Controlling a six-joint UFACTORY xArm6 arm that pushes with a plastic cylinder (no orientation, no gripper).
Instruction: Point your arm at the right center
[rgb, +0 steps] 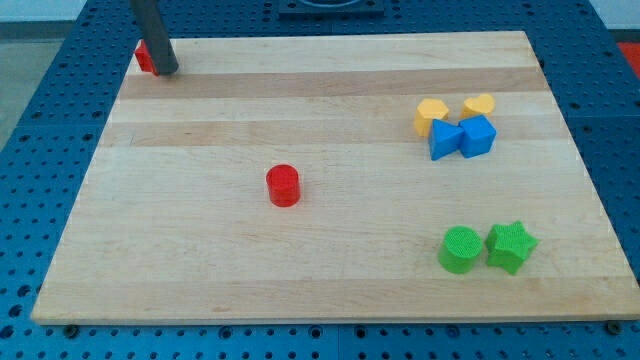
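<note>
Rod end, my tip (167, 71), touches the red block (146, 57) at the board's (330, 110) top-left corner; no pincer visible.

Pale wooden board (330, 90) on a blue perforated bench (40, 60). Dark rod comes down at the board's top-left corner; my tip (168, 71) rests there, touching a small red block (146, 57) partly hidden behind it, shape unclear. Red cylinder block (283, 186) stands alone near mid-board. Toward the right edge, upper half: yellow hexagonal block (431, 113), yellow rounded block (479, 104), blue triangular block (443, 139) and blue cube (478, 135), clustered tight. Near the bottom-right corner: green cylinder block (460, 249) just beside green star block (510, 246). Tip well apart from both clusters.
</note>
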